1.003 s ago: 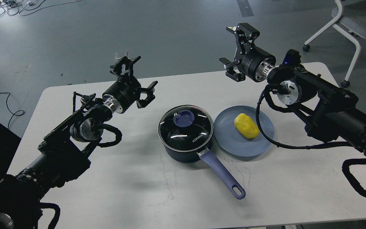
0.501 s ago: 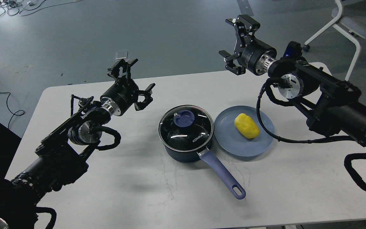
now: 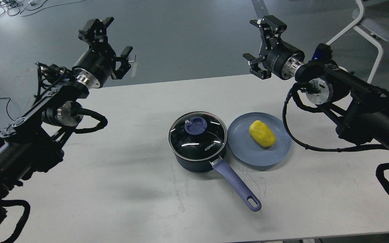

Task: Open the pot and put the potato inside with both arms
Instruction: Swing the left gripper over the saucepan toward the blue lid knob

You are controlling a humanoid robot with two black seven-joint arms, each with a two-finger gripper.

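Note:
A dark blue pot [image 3: 198,158] stands mid-table with its glass lid [image 3: 197,135] on; the lid has a purple knob [image 3: 195,125], and the pot's purple handle [image 3: 236,185] points to the front right. A yellow potato [image 3: 262,133] lies on a blue plate [image 3: 245,148] just right of the pot. My left gripper [image 3: 108,42] is open and empty, raised beyond the table's far left edge. My right gripper [image 3: 261,45] is open and empty, raised above the far edge, behind the plate.
The white table [image 3: 113,189] has its rounded corners at the far left and far right. A white chair [image 3: 370,27] stands on the grey floor at the back right. Cables lie on the floor at the far left.
My left arm has swung up and to the left, away from the pot. My right gripper has shifted slightly to the right. Pot, lid and potato have not moved.

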